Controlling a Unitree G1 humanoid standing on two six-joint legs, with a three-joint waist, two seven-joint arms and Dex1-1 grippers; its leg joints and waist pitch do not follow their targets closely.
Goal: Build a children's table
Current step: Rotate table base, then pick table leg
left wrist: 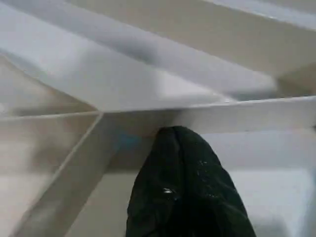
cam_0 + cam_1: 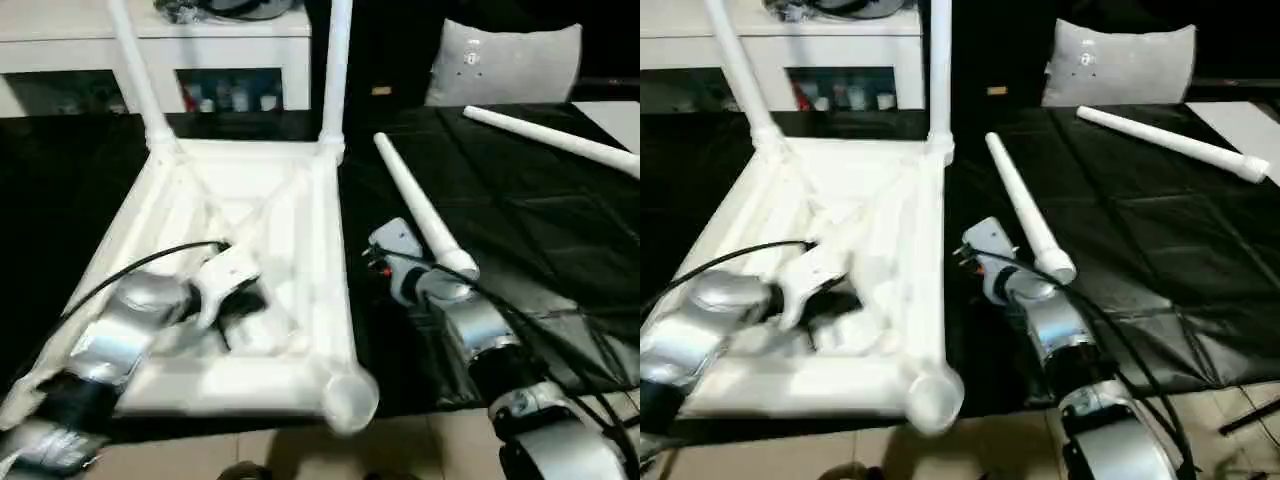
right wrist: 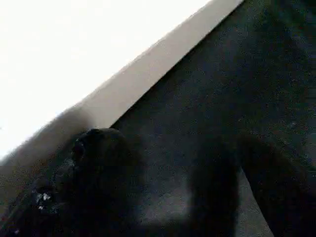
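**Grippers at the upturned table**

Left gripper (image 2: 240, 310) closed, empty, over ribbed underside of table (image 2: 300, 220), centre-left of frame. Right gripper (image 2: 385, 262) spread wide, empty, beside loose leg (image 2: 420, 215) on black cloth (image 2: 520, 230)

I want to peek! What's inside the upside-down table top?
Inside the table top you see white crossing ribs and the robot's shut left claw. The claw and arm hide the part underneath them.

White cabinet (image 2: 150, 60) (glass doors), grey cushion (image 2: 505, 62)
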